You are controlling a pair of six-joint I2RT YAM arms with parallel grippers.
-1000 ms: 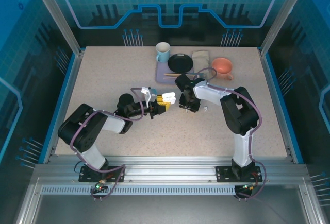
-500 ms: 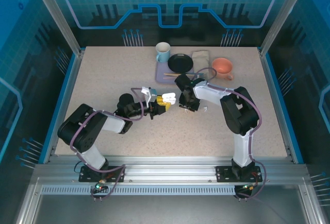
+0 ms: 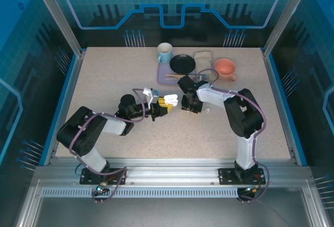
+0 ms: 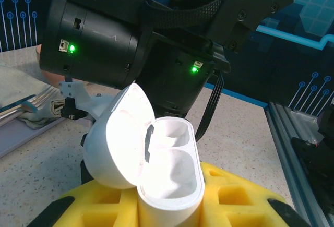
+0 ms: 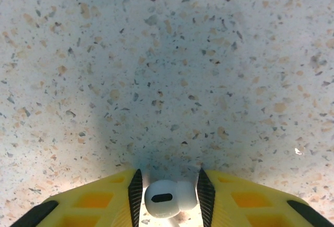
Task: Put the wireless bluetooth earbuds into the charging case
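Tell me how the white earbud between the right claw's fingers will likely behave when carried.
The white earbud looks glossy and rounded, so it may slip or twist in the right claw. It is tiny beside the pads, so probably very light. Dropped on the flat table, it would likely roll a little.

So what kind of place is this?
Probably a robot test cell in a lab: a left arm and right arm bolted to an aluminium frame at a speckled table, walled by blue printed panels.
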